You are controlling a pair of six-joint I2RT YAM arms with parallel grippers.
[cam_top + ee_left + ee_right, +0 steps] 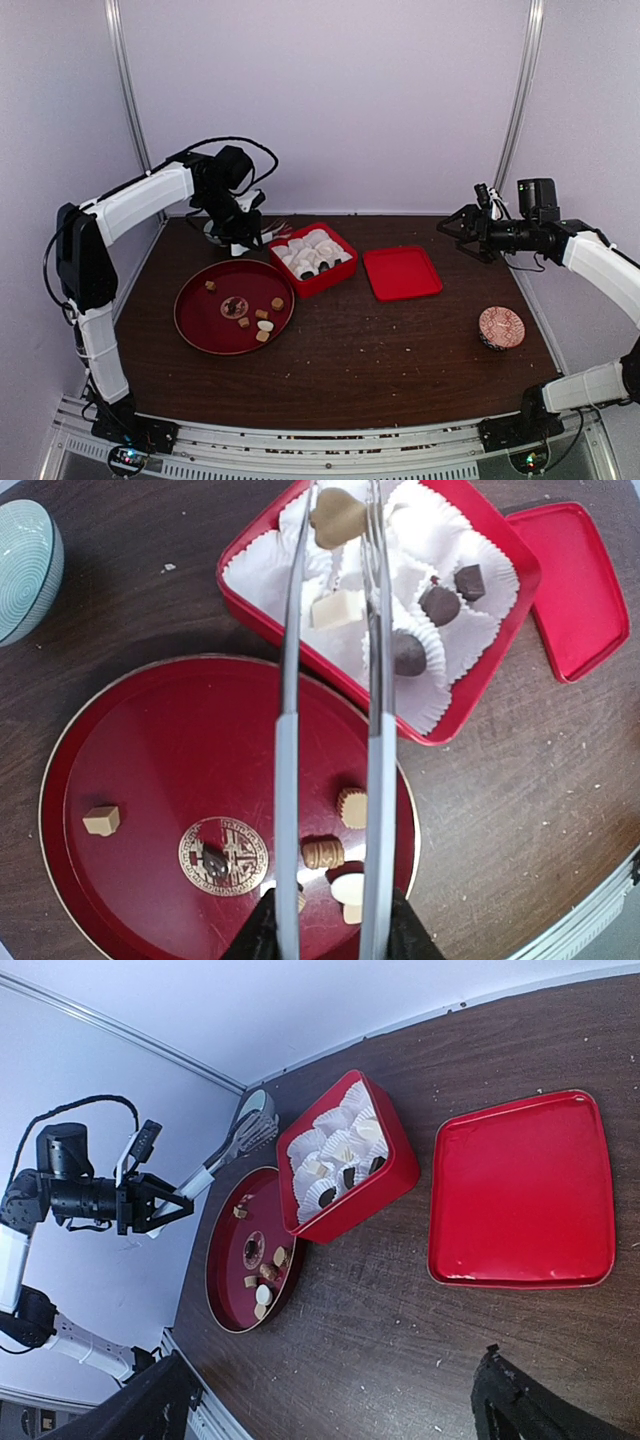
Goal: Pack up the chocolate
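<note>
My left gripper (332,932) is shut on the handles of metal tongs (288,730). The tong tips pinch a tan heart-shaped chocolate (338,518) above the far part of the red box (250,600) lined with white paper cups. In the box lie a cream cube (337,608) and three dark pieces (440,603). The round red tray (150,760) holds several loose pieces: a tan cube (101,820), a dark piece (213,858), a ridged tan one (352,807), a barrel-shaped one (322,852) and a white round one (348,888). My right gripper (462,228) is open and empty, raised at the far right.
The red lid (402,272) lies flat right of the box (315,258). A pink patterned bowl (501,326) stands at the right. A teal bowl (25,565) sits at the back left behind the tray (234,305).
</note>
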